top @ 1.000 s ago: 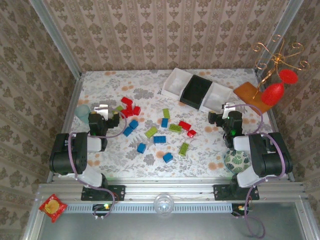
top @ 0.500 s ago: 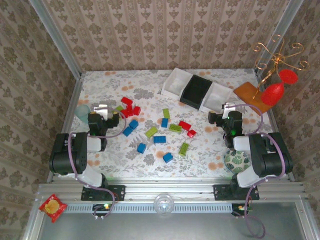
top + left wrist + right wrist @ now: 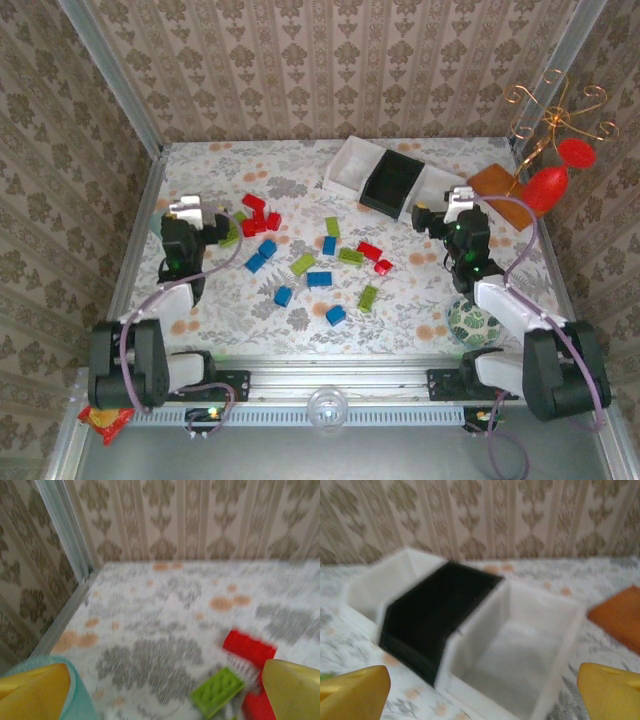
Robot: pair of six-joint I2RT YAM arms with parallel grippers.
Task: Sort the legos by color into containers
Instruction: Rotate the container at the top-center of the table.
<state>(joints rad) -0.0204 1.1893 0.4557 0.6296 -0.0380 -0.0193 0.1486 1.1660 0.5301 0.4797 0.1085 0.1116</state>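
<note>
Red, blue and lime green legos lie scattered over the middle of the table: a red cluster (image 3: 258, 215), blue ones (image 3: 262, 255) and green ones (image 3: 302, 264). Three containers stand in a row at the back: a white bin (image 3: 350, 165), a black bin (image 3: 392, 183) and a second white bin (image 3: 435, 190). My left gripper (image 3: 197, 212) is open, left of the red cluster. Just ahead of its right finger (image 3: 292, 690) lie a green lego (image 3: 217, 691) and a red lego (image 3: 248, 647). My right gripper (image 3: 450, 215) is open and empty, facing the black bin (image 3: 435, 615) and white bin (image 3: 520, 655).
A teal cup (image 3: 80, 700) stands by my left finger, near the left wall rail. An orange board (image 3: 495, 185) with red ornaments (image 3: 550, 185) on a gold wire stand sits at the back right. A patterned ball (image 3: 472, 322) lies beside the right arm.
Both arms have lifted their grippers. The left gripper moved up. The right gripper moved closer to the bins. No lego has moved.
</note>
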